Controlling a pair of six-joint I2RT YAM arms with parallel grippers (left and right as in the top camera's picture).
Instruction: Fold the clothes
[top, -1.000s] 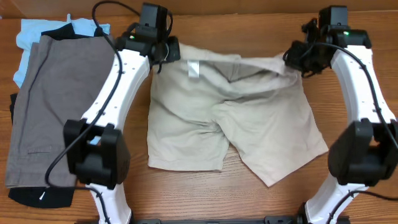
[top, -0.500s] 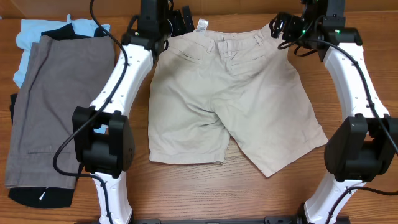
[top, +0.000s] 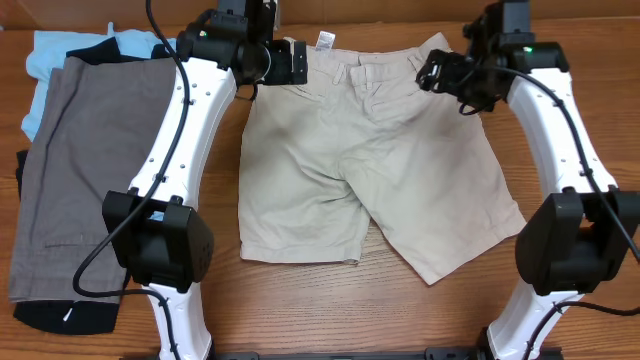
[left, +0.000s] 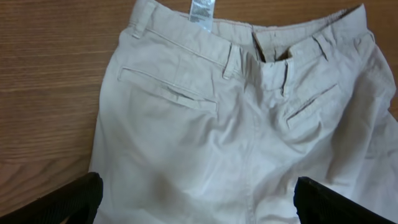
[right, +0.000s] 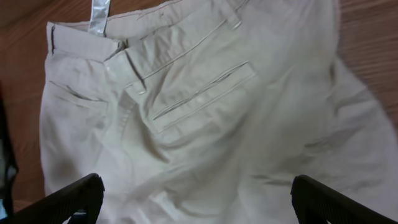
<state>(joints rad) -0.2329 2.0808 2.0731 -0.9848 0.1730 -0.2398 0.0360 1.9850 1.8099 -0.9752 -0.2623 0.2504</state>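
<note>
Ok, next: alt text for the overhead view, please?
A pair of khaki shorts lies spread flat on a wooden table, waistband and white tag at the far edge, with the left gripper and right gripper at the waistband's two ends. At the left, grey-brown shorts lie over a light blue garment and a black garment.

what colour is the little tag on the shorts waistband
White tag, clearest in the left wrist view, on the light beige shorts.
</note>
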